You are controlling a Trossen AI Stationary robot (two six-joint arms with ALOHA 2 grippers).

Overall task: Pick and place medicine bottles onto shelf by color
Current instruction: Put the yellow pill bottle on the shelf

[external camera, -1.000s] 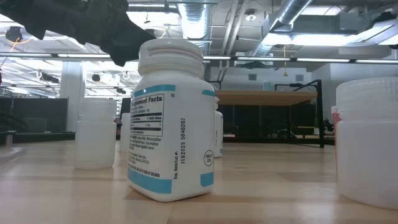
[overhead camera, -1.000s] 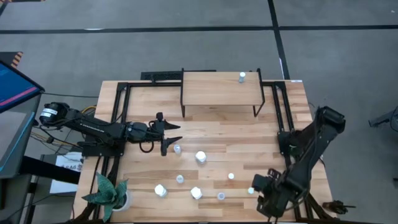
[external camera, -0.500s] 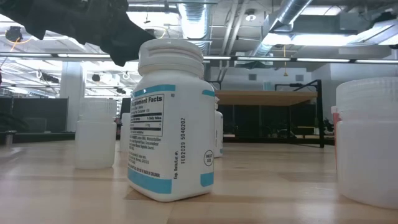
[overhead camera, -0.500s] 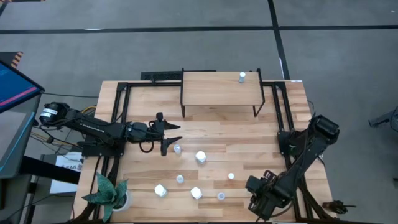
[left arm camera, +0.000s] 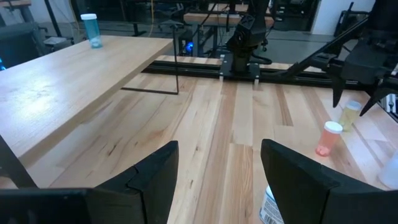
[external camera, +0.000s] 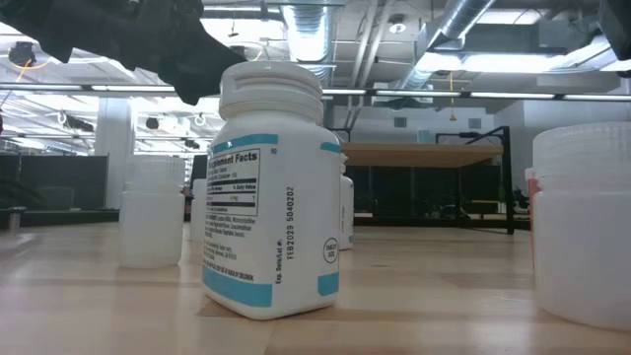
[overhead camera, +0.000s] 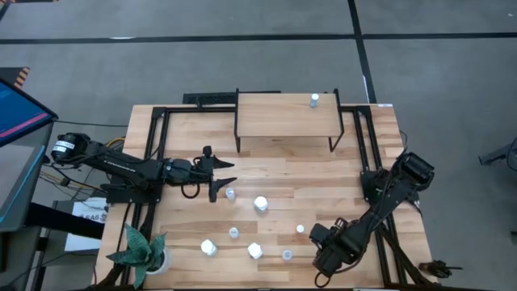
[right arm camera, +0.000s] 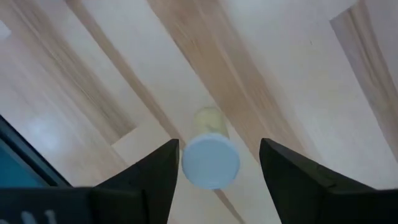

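Note:
My right gripper [overhead camera: 323, 246] points down near the table's front edge, open, one finger on either side of a small pale-blue-capped bottle [right arm camera: 210, 160] that stands on the table; it also shows in the left wrist view [left arm camera: 350, 114]. I see no touch. My left gripper [overhead camera: 218, 176] waits open and empty left of centre, beside a small labelled bottle [overhead camera: 230, 193]. One blue-capped bottle [overhead camera: 314, 99] stands on the light-wood shelf [overhead camera: 283, 117]. Three larger white bottles [overhead camera: 261, 203], [overhead camera: 208, 247], [overhead camera: 255, 250] and small ones [overhead camera: 300, 229], [overhead camera: 287, 255], [overhead camera: 233, 233] stand on the table.
A potted plant [overhead camera: 144, 250] stands at the front left corner. The shelf's black legs [overhead camera: 237, 129] rise at the table's far side. An orange bottle [left arm camera: 329, 138] stands close to my right gripper. In the low view a teal-labelled bottle [external camera: 271, 197] fills the foreground.
My right gripper has gone toward the table's left edge along the front and now stands over the pale-blue-capped bottle, which it hides in the high view.

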